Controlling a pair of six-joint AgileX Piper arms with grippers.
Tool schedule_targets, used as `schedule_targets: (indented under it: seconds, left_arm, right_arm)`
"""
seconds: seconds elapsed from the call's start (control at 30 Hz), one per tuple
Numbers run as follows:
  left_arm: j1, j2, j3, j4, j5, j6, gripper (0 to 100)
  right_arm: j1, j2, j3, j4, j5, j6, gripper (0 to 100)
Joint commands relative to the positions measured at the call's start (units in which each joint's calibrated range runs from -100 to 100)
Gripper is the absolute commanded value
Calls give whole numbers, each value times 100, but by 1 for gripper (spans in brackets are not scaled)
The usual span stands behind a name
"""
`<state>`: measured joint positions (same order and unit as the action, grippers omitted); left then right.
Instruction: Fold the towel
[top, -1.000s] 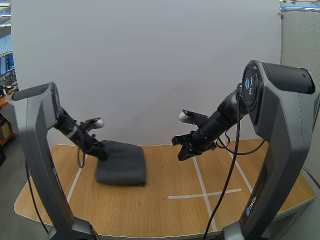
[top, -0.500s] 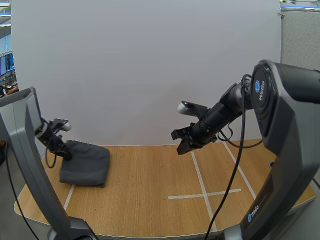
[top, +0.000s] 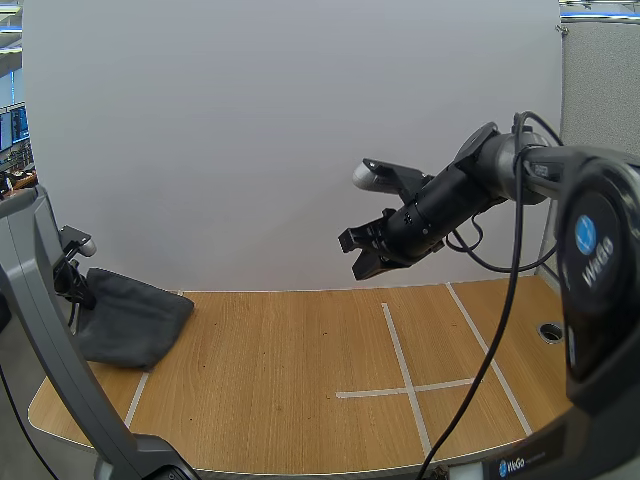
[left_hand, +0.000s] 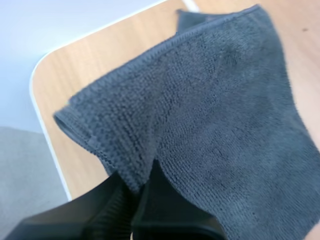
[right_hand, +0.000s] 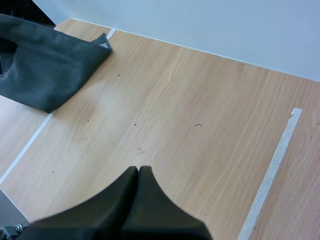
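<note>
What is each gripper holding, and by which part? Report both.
The left gripper pinches the grey towel by its hemmed edge, near a corner. The right gripper is shut on nothing, above the table.

This looks like a robotics lab. A wooden table (top: 280, 400) marked with white tape lines (top: 394, 335) lies below the right gripper (top: 362, 262). A plain white screen (top: 250, 120) stands behind it, and desk monitors (top: 10, 128) glow beyond the left gripper (top: 75, 285).
</note>
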<state>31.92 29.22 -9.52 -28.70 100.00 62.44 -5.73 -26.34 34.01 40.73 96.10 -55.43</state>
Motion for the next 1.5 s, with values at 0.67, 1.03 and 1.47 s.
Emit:
schedule_targets:
  seconds: [0.67, 1.03, 1.47]
  left_arm:
    - [158, 958, -1714, -92, 0, -566, 0]
    - [210, 1108, -1639, -50, 0, -712, 0]
    - [88, 1147, -1623, -365, 0, -712, 5]
  right_arm:
    - [-25, -817, -27, -292, 390, 400, 0]
    - [-25, -817, -27, -292, 390, 400, 0]
    - [-25, -817, -27, -292, 390, 400, 0]
